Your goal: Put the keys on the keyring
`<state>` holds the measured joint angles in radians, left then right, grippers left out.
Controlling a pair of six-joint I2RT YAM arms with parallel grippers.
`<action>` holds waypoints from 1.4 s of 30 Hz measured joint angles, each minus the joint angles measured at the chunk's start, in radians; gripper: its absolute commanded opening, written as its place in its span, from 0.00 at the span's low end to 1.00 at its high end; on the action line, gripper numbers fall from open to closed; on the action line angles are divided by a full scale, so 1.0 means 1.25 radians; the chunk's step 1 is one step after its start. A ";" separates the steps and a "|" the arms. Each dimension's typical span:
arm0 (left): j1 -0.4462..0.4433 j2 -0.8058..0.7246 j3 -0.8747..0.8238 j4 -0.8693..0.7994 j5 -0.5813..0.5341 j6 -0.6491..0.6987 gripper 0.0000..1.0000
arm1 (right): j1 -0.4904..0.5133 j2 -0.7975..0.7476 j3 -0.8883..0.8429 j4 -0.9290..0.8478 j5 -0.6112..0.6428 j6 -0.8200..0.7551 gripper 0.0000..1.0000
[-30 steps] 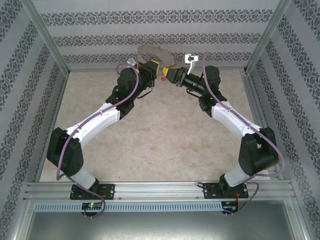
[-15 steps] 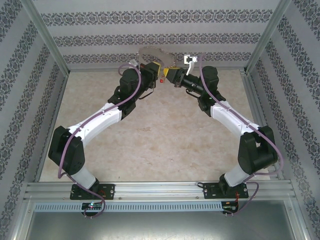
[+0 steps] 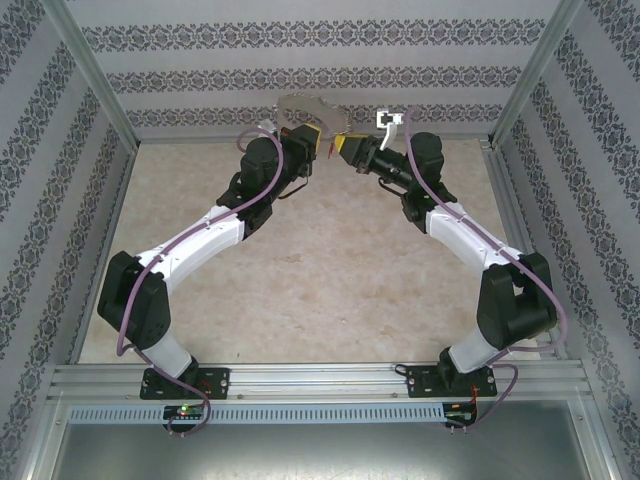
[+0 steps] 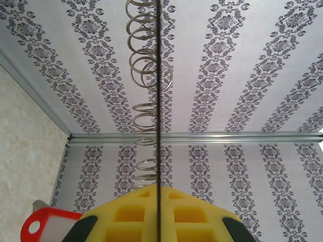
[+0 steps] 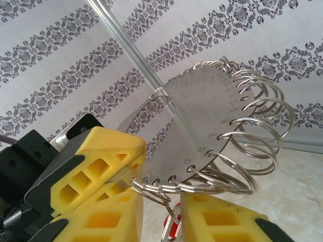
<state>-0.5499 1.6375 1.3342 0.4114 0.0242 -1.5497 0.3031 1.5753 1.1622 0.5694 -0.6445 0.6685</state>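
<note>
Up by the back wall [image 3: 320, 60], left gripper [image 3: 303, 137] is clamped tight on the flat plate of the keyring [image 5: 202, 116]. It holds the ring off the table [image 3: 330, 260], probably so the wire loops [image 5: 262, 126] fan out free for threading. Right gripper [image 3: 347, 148] sits just beside it, fingers slightly apart with the red key [image 5: 173, 231] in the gap. Can't tell if they pinch it. Key sits at the lowest loops; hooked on or not, can't tell.
</note>
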 measured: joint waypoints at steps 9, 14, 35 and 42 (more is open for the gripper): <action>0.000 0.000 0.000 0.000 -0.002 0.000 0.00 | 0.000 0.000 0.000 0.003 -0.002 0.010 0.18; 0.000 0.000 0.000 0.000 -0.005 0.000 0.00 | 0.000 -0.003 0.000 0.008 -0.015 0.013 0.01; -0.005 0.000 0.000 0.000 0.001 0.000 0.00 | -0.018 -0.024 -0.007 0.007 -0.052 0.033 0.36; -0.005 0.000 0.000 0.001 0.001 0.000 0.00 | -0.020 -0.024 -0.006 0.008 -0.061 0.038 0.37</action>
<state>-0.5564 1.6379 1.3342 0.4122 0.0254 -1.5497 0.2783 1.5455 1.1549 0.5789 -0.7208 0.7155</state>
